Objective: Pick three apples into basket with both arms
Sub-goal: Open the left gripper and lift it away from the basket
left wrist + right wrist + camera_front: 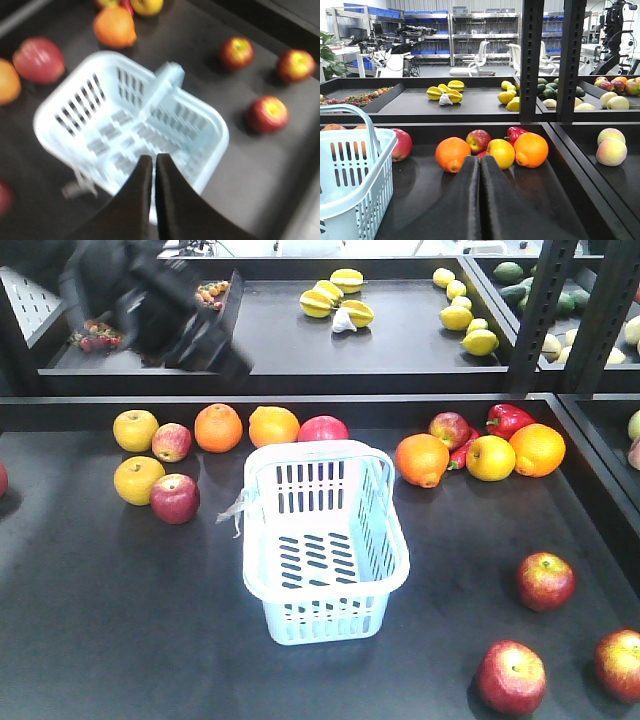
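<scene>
Table (90,640) is black, with mixed fruit in a row along the back. Basket (325,540) stands upright mid-table, long axis front to back, whitish tag (235,508) hanging off its left side. My left arm (160,305) is high at back-left in the front view, blurred, in front of the rear shelf. Three apples (545,580) lie on the table right of the basket and well apart from it, none touching: one mid-right, two nearer the front edge. Left gripper (153,159): my fingers are drawn together with only a hairline slit between them, closed on themselves. The wrist view looks down into the basket, with my tips over its near rim. Picture is blurred, so I can't tell the height above it. Right gripper (480,161): fingers flush together, gripping no fruit, low over the table and pointing at the back row between an orange (452,154) and a yellow fruit (502,152). The basket is off to its left, apart.
</scene>
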